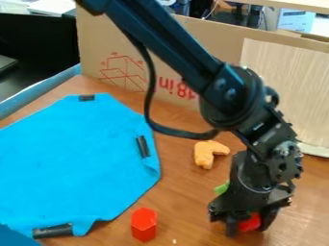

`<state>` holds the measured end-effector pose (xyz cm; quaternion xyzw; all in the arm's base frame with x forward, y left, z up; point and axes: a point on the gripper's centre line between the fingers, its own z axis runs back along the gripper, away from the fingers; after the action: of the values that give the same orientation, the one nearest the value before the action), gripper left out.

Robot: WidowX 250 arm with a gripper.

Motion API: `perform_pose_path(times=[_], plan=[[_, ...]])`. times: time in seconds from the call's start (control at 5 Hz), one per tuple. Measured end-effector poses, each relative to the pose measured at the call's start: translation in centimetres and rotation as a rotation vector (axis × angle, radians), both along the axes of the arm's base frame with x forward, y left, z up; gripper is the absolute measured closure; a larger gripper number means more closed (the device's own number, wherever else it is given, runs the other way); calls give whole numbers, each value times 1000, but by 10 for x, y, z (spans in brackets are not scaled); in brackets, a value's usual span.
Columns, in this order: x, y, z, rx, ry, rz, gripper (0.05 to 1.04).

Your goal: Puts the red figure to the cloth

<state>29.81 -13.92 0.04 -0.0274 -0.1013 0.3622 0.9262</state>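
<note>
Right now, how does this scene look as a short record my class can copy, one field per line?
gripper: low at right, at a red piece; grip unclear
cloth: blue, spread on the left of the table
red block: upright, beside the cloth, not on it
orange piece: behind the red block
green piece: partly hidden by the gripper
task: red not on cloth

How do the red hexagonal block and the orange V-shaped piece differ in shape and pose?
The red block is a straight-sided prism; the orange piece is bent and rounded. The red block stands upright, while the orange piece lies flat. Both rest on the brown table, off the blue cloth.
</note>
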Motion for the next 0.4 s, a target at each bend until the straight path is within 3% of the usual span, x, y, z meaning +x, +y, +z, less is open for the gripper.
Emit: perform_pose_path(times=[0.2, 0.4], plan=[[-4, 18, 28, -87, -12, 26, 511], [-4, 70, 55, -237, -6, 159, 511]])
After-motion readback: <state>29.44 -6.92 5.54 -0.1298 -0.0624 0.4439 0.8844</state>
